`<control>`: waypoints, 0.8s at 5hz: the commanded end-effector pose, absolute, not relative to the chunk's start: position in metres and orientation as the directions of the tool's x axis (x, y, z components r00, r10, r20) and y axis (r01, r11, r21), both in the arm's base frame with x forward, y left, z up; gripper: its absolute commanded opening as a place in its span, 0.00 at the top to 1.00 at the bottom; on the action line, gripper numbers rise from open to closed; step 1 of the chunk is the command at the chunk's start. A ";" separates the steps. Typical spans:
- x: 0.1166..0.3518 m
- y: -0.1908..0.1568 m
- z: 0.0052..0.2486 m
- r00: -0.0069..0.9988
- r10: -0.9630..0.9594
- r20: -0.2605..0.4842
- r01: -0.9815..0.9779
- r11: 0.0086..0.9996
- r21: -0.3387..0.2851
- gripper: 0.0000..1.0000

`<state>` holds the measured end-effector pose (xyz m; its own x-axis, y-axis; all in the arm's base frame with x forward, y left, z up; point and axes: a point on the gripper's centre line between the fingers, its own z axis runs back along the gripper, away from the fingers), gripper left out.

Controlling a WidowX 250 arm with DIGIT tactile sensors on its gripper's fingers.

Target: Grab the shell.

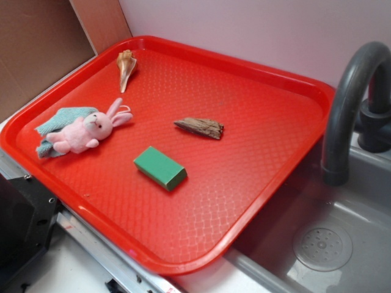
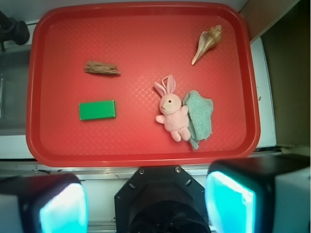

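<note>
Near the tray's (image 2: pixel 34 97) far corner lies the shell (image 2: pixel 206 44), apart from the plush rabbit (image 2: pixel 171 112). High above the tray's near edge, the gripper (image 2: pixel 146 201) hangs wide, empty; it should close across the shell's rounded body, not its slim tip.

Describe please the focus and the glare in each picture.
Exterior view: soft overall, mild sheen on the red tray; the shell is readable. Wrist view: tray contents sharp, shell crisp, but the tool at the bottom is blurred, with its fingers glowing cyan.
</note>
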<state>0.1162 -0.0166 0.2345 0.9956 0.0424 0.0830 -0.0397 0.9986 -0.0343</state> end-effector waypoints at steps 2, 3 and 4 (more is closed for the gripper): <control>0.127 -0.021 0.225 0.959 0.246 0.139 -0.248 0.969 -0.004 0.00; 0.137 -0.013 0.213 0.921 0.350 0.173 -0.357 0.934 0.010 0.00; 0.155 -0.003 0.193 0.868 0.429 0.251 -0.448 0.893 0.024 0.00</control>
